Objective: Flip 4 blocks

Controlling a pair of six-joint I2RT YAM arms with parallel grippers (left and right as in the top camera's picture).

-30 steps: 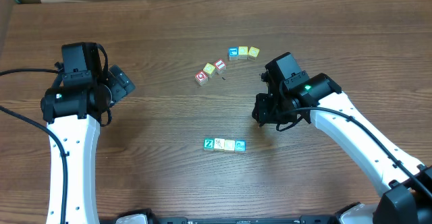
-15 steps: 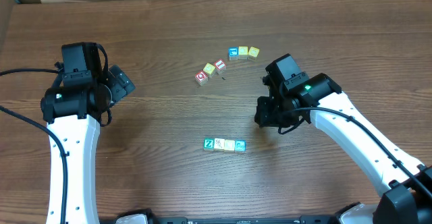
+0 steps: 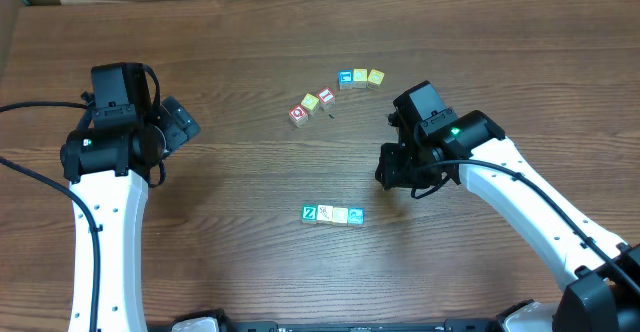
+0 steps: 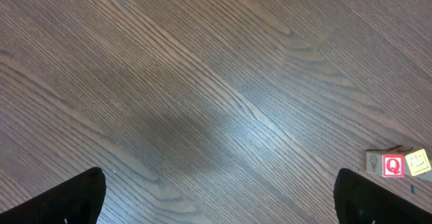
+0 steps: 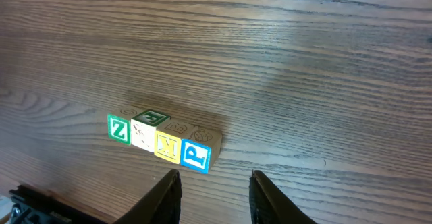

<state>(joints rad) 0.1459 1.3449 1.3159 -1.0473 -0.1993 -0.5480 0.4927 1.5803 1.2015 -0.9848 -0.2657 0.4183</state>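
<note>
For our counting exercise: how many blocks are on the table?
10: four blocks in the front row, three in a slanted line behind, three more at the back.

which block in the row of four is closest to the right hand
The blue P block, at the row's end opposite the green Z block. It lies just ahead of the right hand; the rest sit farther off.

Ahead of my right gripper (image 5: pixel 214 178), matt black plastic, I see the blocks (image 5: pixel 159 140): pale wood with glossy painted faces. The table (image 4: pixel 202 62) under it is dark, grained wood with a soft sheen.
</note>
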